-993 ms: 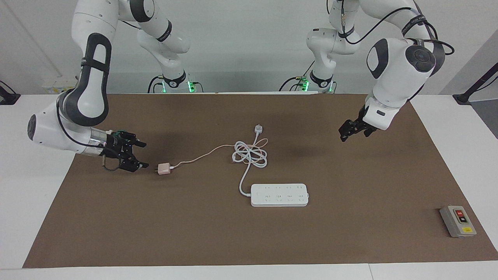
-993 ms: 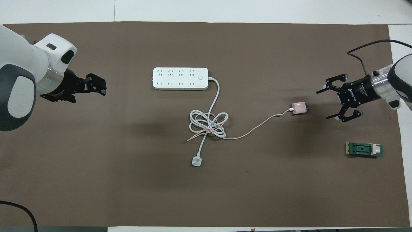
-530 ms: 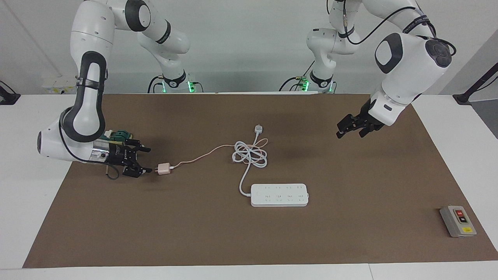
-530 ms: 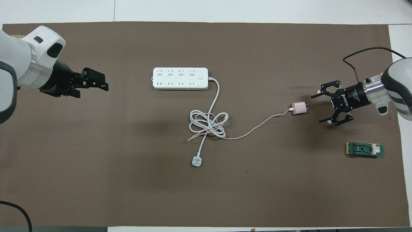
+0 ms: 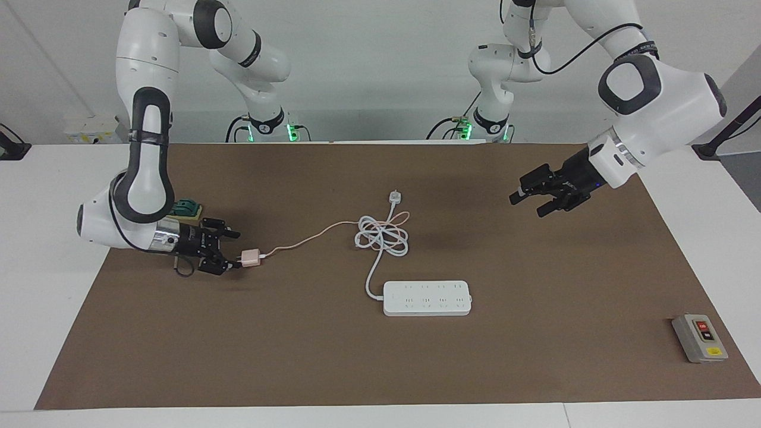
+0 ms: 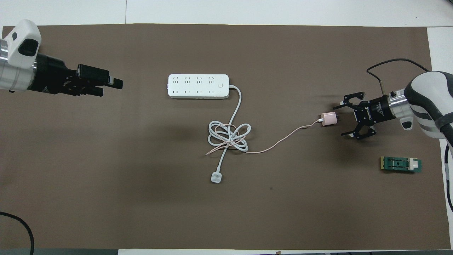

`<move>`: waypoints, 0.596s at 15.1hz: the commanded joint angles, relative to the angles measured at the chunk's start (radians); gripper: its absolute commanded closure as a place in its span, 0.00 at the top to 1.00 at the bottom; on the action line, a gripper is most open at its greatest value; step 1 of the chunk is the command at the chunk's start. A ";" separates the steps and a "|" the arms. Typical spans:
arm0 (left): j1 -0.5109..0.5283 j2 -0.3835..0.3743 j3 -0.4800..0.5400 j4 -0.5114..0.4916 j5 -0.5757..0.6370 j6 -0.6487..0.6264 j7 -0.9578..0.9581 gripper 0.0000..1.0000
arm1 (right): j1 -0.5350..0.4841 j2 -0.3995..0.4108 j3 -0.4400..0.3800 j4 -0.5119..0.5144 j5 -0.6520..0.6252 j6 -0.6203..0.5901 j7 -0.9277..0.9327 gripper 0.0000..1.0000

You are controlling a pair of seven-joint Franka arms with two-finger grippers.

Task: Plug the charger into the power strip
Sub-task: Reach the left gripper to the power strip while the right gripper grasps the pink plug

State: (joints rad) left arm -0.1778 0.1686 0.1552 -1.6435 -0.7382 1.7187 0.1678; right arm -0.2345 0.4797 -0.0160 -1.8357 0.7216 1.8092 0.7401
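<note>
A: What else sits on the brown mat (image 5: 178, 356)?

B: A green block (image 6: 401, 164) by the edge at the right arm's end, a grey switch box (image 5: 699, 338) near the corner at the left arm's end, and a coiled white cord (image 6: 228, 136) mid-mat, the pink cable (image 6: 279, 141) tangled through it.

A: And the charger (image 6: 328, 119)?

B: Flat on the mat, toward the right arm's end, prongs facing the right gripper (image 6: 346, 118). Its fingers are spread, tips just beside the prongs, nothing grasped.

A: The power strip (image 5: 427, 298)?

B: Mid-mat, farther from the robots than the coil. The left gripper (image 5: 526, 201) hangs spread and empty over bare mat.
</note>
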 commanded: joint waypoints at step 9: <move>0.116 0.238 -0.008 -0.076 -0.645 -0.286 0.355 1.00 | 0.027 -0.004 0.002 -0.074 0.068 0.108 -0.090 0.37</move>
State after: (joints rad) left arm -0.0808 0.3756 0.1544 -1.6822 -1.3098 1.4815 0.4786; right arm -0.2047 0.4817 -0.0148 -1.8894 0.7635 1.8936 0.6905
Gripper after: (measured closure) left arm 0.000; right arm 0.088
